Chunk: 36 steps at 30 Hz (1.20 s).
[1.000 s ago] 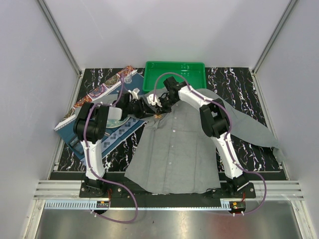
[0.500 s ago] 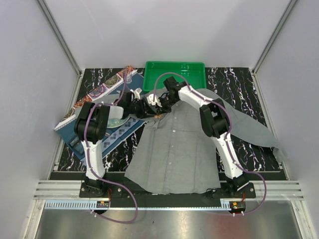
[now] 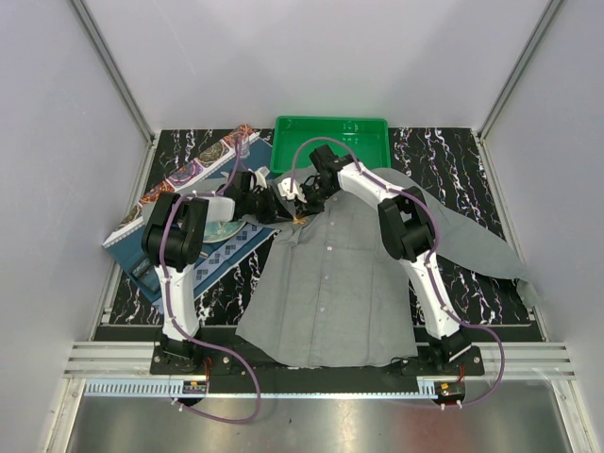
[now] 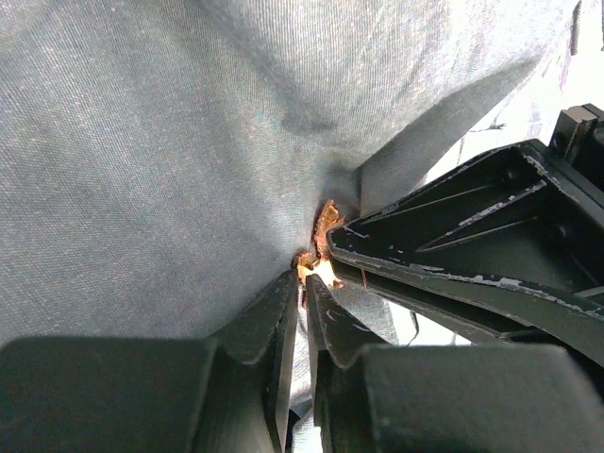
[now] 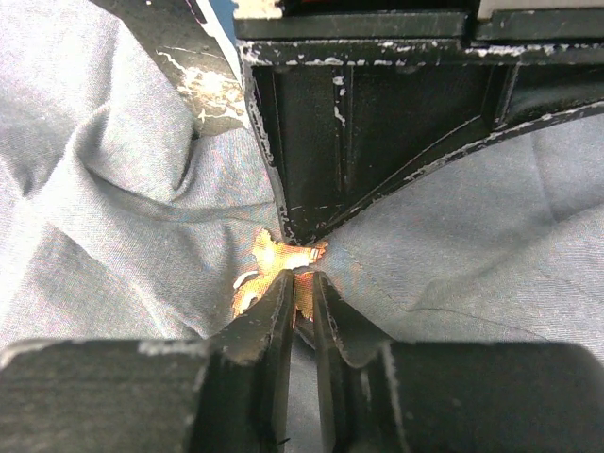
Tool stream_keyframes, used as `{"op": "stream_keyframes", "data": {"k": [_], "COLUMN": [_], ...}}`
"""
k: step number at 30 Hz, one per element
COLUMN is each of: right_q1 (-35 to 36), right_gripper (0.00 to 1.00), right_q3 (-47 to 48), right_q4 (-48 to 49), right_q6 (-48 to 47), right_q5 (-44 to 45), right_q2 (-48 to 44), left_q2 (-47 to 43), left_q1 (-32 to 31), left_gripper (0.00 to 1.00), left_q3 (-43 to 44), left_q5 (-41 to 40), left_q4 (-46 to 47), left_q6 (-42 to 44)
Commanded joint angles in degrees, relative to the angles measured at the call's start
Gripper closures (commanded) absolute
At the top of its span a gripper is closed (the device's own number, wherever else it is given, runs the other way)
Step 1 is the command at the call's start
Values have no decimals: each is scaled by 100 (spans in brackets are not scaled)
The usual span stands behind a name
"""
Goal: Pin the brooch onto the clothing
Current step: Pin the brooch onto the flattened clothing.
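The grey shirt point(image 3: 330, 283) lies flat on the table, collar to the far side. Both grippers meet at the upper chest. In the right wrist view my right gripper point(image 5: 302, 281) is shut on the small orange brooch point(image 5: 269, 260), which glints against the shirt cloth point(image 5: 104, 198). The left gripper's black fingers point(image 5: 359, 123) close in from the opposite side. In the left wrist view my left gripper point(image 4: 304, 276) is shut at the brooch point(image 4: 326, 222), with bunched shirt cloth point(image 4: 142, 142) around it and the right gripper's finger point(image 4: 472, 236) beside it. In the top view the grippers point(image 3: 293, 196) partly hide the brooch.
A green tray point(image 3: 330, 121) stands just behind the collar. A dark blue patterned placemat point(image 3: 189, 260) with a round plate point(image 3: 225, 231) lies left of the shirt, under the left arm. The shirt's right sleeve point(image 3: 481, 241) stretches to the right over the marble tabletop point(image 3: 444, 156).
The left arm's wrist has shifted slightly toward the far side. Both grippers stay together at the upper chest. The shirt has not moved.
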Motion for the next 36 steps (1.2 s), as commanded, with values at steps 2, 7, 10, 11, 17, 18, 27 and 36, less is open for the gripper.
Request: {"op": "stream_keyframes", "data": {"k": [2,7,10,11,17,18,27,36], "right_q1": [46,2,-7,-16,-7,-16,-7,-7], "right_gripper": [79,87,87,89,92,93,94,94], "right_q3": [39,154,242,259,286,286,409,365], "right_q4": [-166,-166,-245,-263,-307,-298,-351,-412], "right_q6": [57,232,224,189,136,127,189,57], "right_q5": [90,11,2,2,-7,-16,46,46], "right_q2": [-263,-289,-254,-236,-78,-52,98,98], "left_q2": [191,192,174,165,-81,-90,-134,77], "left_q1": [5,5,13,22,154,171,207,259], "left_gripper": [85,86,84,82,67,66,58,55], "left_q3": [166,175,148,105,-431,-449,-818,-1012], "left_q5": [-306,-288,-245,-123,291,318,529,722], "left_q4": [-215,-242,-180,55,1408,1454,2464,3316], "left_q6": [119,154,163,58,-575,-602,-1129,-1717]}}
